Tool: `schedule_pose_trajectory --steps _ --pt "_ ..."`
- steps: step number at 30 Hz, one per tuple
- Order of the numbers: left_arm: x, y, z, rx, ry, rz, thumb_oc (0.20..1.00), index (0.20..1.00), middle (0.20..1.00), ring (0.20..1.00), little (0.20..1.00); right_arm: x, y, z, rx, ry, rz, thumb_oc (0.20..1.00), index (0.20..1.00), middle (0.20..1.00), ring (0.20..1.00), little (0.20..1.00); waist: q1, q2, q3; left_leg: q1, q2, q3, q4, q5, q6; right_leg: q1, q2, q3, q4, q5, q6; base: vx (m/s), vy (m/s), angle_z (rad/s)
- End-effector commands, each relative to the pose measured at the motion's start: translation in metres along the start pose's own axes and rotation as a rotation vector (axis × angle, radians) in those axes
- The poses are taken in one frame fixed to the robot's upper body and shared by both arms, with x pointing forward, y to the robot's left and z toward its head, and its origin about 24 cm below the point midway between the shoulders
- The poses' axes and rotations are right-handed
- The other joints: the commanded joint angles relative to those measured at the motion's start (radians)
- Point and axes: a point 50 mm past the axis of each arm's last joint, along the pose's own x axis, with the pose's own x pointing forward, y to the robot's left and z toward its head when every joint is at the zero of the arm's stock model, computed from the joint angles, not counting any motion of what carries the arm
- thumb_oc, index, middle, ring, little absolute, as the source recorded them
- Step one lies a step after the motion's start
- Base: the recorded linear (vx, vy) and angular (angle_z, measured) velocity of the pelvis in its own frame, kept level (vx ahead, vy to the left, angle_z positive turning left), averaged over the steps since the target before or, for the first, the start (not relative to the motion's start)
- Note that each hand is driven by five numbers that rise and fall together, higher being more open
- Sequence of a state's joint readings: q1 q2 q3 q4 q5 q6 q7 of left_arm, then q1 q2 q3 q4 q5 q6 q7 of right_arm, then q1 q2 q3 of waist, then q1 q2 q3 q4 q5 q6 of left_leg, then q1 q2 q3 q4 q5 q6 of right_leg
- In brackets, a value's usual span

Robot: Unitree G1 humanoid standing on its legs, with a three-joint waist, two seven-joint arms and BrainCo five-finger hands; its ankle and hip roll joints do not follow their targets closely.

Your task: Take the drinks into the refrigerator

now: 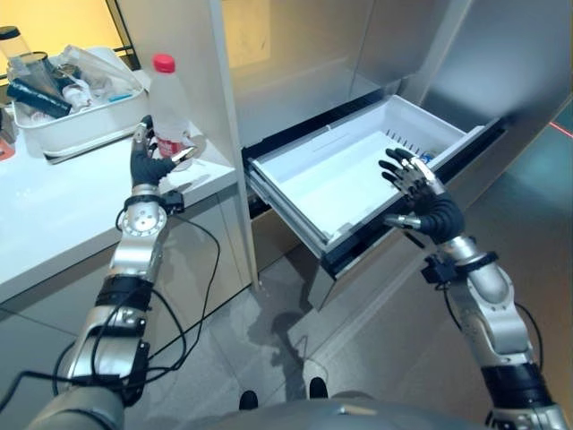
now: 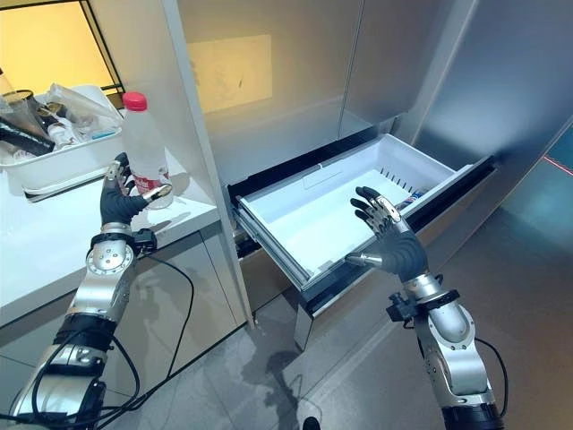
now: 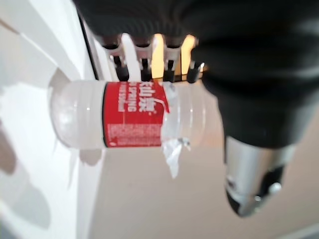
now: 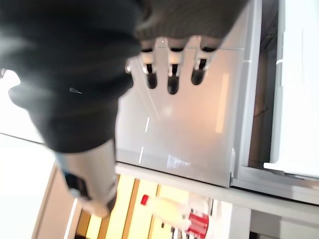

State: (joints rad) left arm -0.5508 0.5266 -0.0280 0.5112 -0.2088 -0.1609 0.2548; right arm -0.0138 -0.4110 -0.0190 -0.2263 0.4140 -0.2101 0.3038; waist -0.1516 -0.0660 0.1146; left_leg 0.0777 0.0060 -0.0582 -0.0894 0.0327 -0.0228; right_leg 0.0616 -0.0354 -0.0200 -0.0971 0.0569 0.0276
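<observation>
You have the clear plastic water bottle with the red cap and red label standing upright on the white countertop at your left, near its right edge. Farther left and behind it sits the white plastic bin of clutter. To your right, the white refrigerator drawer stands pulled out, lower than the counter.

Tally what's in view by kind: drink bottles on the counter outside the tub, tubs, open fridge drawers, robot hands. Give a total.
Drink bottles: 1, the water bottle with a red cap, standing on the counter at the left hand
Tubs: 1, the white tub of clutter
Open drawers: 1, the white drawer
Robot hands: 2, including the right hand over the drawer
Total: 5
</observation>
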Motion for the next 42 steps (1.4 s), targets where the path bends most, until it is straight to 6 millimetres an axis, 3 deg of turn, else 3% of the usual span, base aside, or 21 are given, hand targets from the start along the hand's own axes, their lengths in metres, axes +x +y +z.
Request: schedule_pose_trajectory --steps 1,8,10,11,27,32,34,36,37,39,41,42 --pt "0.042 -0.018 0.060 0.041 -0.163 -0.040 1.000 1.000 1.000 1.000 1.000 0.010 -0.001 0.032 -0.041 -0.142 0.051 1.000 1.000 1.000 1.000 1.000 -0.024 0.002 0.000 0.122 0.029 0.002 0.019 -0.160 -0.003 0.062 -0.010 -0.027 0.079 -0.158 0.046 0.00 0.000 0.00" --pt "0.061 -0.030 0.075 0.048 -0.137 -0.075 1.000 1.000 1.000 1.000 1.000 0.012 0.002 0.032 -0.026 -0.135 0.088 1.000 1.000 1.000 1.000 1.000 -0.040 0.014 -0.004 0.119 0.027 0.008 0.021 -0.156 -0.005 0.064 -0.009 -0.017 0.068 -0.150 0.047 0.00 -0.001 0.00" --pt "0.065 -0.031 0.082 0.064 -0.142 -0.092 0.429 0.429 0.429 0.429 0.429 0.011 0.003 0.032 -0.019 -0.132 0.096 1.000 1.000 1.000 1.000 1.000 -0.045 0.017 -0.003 0.118 0.026 0.010 0.022 -0.155 -0.006 0.064 -0.009 -0.014 0.065 -0.147 0.048 0.00 0.000 0.00" --pt "0.066 -0.032 0.084 0.064 -0.145 -0.093 0.200 0.200 0.200 0.200 0.200 0.011 0.004 0.032 -0.016 -0.130 0.099 1.000 1.000 1.000 1.000 1.000 -0.046 0.019 -0.003 0.117 0.026 0.011 0.023 -0.155 -0.006 0.064 -0.009 -0.014 0.064 -0.145 0.048 0.00 0.000 0.00" --pt "0.066 -0.043 0.084 0.050 -0.142 -0.115 0.200 0.200 0.200 0.200 0.200 0.011 0.008 0.034 -0.006 -0.145 0.123 1.000 1.000 1.000 1.000 1.000 -0.055 0.030 0.000 0.100 0.020 0.022 0.021 -0.139 -0.005 0.052 -0.010 0.003 0.042 -0.115 0.050 -0.03 -0.006 -0.02" --pt "0.059 -0.041 0.081 -0.067 -0.163 -0.111 0.200 0.200 0.200 0.200 0.200 0.010 0.005 0.032 -0.008 -0.139 0.103 1.000 1.000 1.000 1.000 1.000 -0.049 0.025 0.003 0.095 0.019 0.020 0.016 -0.130 -0.005 0.051 -0.010 -0.005 0.039 -0.110 0.049 -0.01 0.001 0.00" --pt "0.043 -0.040 0.081 -0.244 -0.220 -0.136 0.200 0.200 0.200 0.200 0.200 0.008 -0.002 0.029 -0.040 -0.121 0.051 1.000 1.000 1.000 1.000 1.000 -0.036 0.022 0.008 0.091 0.016 0.014 0.015 -0.129 -0.003 0.052 -0.013 -0.014 0.038 -0.107 0.049 -0.04 0.005 -0.01" --pt "0.035 -0.036 0.079 -0.288 -0.241 -0.142 0.200 0.200 0.200 0.200 0.200 0.006 -0.008 0.026 -0.057 -0.104 0.019 1.000 1.000 1.000 1.000 1.000 -0.033 0.021 0.007 0.091 0.016 0.012 0.016 -0.129 -0.003 0.053 -0.014 -0.016 0.037 -0.106 0.048 -0.01 0.007 -0.02" --pt "0.016 -0.030 0.071 -0.383 -0.267 -0.148 0.200 0.200 0.200 0.200 0.200 0.002 -0.021 0.022 -0.114 -0.072 -0.050 1.000 1.000 1.000 1.000 1.000 -0.020 0.018 0.010 0.090 0.014 0.008 0.015 -0.127 -0.002 0.057 -0.017 -0.018 0.035 -0.104 0.048 0.00 0.000 0.00" --pt "-0.002 -0.021 0.066 -0.468 -0.296 -0.164 0.200 0.200 0.200 0.200 0.200 0.001 -0.038 0.023 -0.184 -0.052 -0.121 1.000 1.000 1.000 1.000 1.000 -0.005 0.014 0.012 0.088 0.013 0.002 0.014 -0.126 -0.001 0.060 -0.019 -0.024 0.033 -0.104 0.047 0.00 0.000 0.00" --pt "-0.011 -0.019 0.061 -0.485 -0.293 -0.177 0.200 0.200 0.200 0.200 0.200 -0.001 -0.046 0.022 -0.197 -0.039 -0.150 1.000 1.000 1.000 1.000 1.000 -0.001 0.014 0.010 0.088 0.012 0.000 0.013 -0.126 0.000 0.063 -0.020 -0.027 0.030 -0.104 0.047 0.00 0.003 0.03" --pt "-0.026 -0.013 0.057 -0.557 -0.302 -0.197 0.200 0.200 0.200 0.200 0.200 -0.003 -0.063 0.023 -0.286 -0.002 -0.209 1.000 1.000 1.000 1.000 1.000 0.011 0.011 0.006 0.090 0.011 -0.004 0.013 -0.127 0.002 0.066 -0.022 -0.031 0.029 -0.103 0.047 0.00 0.000 0.00"
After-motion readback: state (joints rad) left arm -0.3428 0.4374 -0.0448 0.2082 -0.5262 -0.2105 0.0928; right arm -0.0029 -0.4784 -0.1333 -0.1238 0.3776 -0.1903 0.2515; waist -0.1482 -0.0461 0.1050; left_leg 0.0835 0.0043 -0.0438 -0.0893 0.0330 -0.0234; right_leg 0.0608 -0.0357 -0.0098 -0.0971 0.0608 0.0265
